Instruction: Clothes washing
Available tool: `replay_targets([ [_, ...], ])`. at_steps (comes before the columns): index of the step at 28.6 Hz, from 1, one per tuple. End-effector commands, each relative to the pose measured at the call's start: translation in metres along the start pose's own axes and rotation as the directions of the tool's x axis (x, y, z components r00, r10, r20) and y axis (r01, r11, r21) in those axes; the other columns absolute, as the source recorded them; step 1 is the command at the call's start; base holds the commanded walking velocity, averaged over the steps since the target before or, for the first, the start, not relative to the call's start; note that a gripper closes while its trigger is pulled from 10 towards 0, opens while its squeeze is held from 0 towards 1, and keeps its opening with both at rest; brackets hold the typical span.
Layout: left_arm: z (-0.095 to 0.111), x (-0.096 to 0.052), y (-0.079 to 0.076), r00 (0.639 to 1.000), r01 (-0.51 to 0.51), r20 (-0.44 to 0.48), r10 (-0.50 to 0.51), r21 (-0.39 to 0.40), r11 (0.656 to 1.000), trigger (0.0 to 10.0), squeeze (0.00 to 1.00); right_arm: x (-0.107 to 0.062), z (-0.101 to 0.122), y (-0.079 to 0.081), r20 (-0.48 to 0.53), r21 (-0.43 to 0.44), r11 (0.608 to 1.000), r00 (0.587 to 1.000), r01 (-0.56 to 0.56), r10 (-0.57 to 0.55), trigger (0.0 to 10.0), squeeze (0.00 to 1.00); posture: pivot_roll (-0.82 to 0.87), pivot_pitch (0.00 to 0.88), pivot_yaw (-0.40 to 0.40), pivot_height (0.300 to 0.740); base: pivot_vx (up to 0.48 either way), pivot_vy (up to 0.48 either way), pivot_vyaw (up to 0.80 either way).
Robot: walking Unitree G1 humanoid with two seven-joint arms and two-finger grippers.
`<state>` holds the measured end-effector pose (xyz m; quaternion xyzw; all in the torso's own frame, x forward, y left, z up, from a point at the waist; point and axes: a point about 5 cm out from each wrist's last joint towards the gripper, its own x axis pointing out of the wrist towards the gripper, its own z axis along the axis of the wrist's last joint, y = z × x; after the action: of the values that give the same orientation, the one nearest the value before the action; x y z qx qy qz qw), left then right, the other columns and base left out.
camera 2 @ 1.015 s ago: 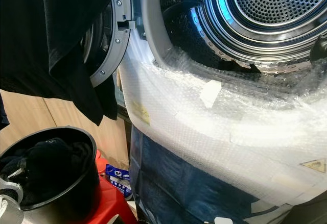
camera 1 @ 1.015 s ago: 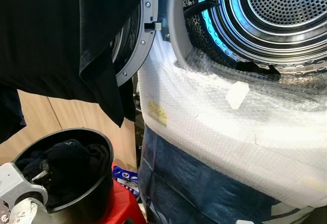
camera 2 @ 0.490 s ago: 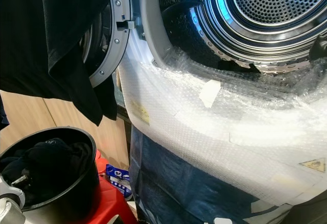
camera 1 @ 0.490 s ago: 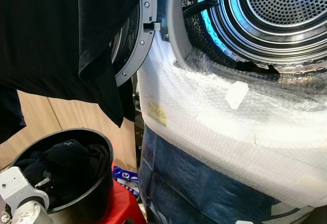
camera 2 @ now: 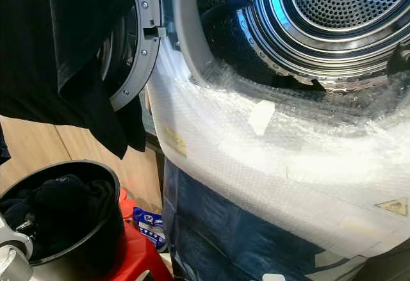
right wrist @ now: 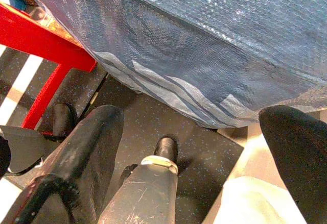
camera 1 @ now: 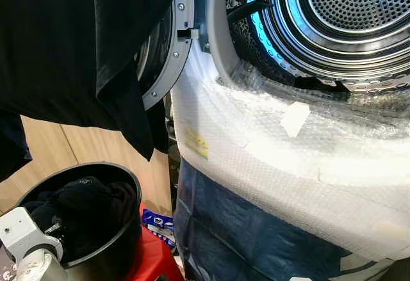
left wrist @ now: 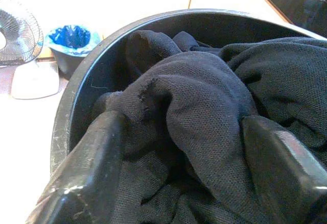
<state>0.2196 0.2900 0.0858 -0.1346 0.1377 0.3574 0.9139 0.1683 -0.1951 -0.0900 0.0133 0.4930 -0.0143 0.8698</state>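
Now: left gripper over the bucket laundry

Down in the black bucket [camera 1: 122,242] on the red stool [camera 1: 150,255], the left gripper [left wrist: 181,147] spreads its fingers wide around a fold of dark clothes [left wrist: 204,106]. Right gripper [right wrist: 189,132] hangs spread above the floor, beside the bubble-wrapped washing machine [camera 1: 288,146].

Laundry corner of a home: a front-loading washing machine [camera 1: 307,146] wrapped in bubble wrap, door [camera 1: 163,57] open on its perforated drum [camera 1: 359,6]; black bucket [camera 1: 122,242] of dark clothes [left wrist: 204,112]; dark speckled floor [camera 1: 57,153]; fan [left wrist: 18,32].
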Motion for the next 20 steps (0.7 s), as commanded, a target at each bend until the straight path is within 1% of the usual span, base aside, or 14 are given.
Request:
replay_targets([
  [1,-0.005,0.0026,0.0026,0.999,-0.02,-0.029,0.021,0.033,0.999,0.0,0.0,-0.0004,-0.0032,0.0005,-0.005,-0.004,1.0,1.0,-0.001,0.001,10.0,0.0,0.02,0.0,0.019,0.74,0.0,0.0,0.0],
  [13,-0.0023,0.0049,0.0024,0.999,-0.039,-0.014,0.04,0.045,0.998,0.0,0.0,0.0,0.0002,-0.0001,0.001,-0.023,1.0,1.0,-0.002,0.002,10.0,0.0,0.02,0.0,0.02,0.74,0.0,0.0,0.0],
  [17,-0.0045,0.004,0.0026,0.999,-0.043,-0.028,0.044,0.053,0.998,0.0,0.0,0.0001,0.0008,-0.0003,0.001,-0.032,0.999,1.0,-0.003,0.003,10.0,0.0,0.02,0.0,0.016,0.74,0.0,0.0,0.0],
  [20,-0.0102,0.0024,0.0015,0.998,-0.034,-0.053,0.037,0.056,0.998,0.0,0.0,0.0,-0.0007,0.0007,-0.002,-0.034,0.999,1.0,-0.007,0.007,10.0,0.0,0.03,0.0,0.011,0.74,0.0,0.0,0.0],
])
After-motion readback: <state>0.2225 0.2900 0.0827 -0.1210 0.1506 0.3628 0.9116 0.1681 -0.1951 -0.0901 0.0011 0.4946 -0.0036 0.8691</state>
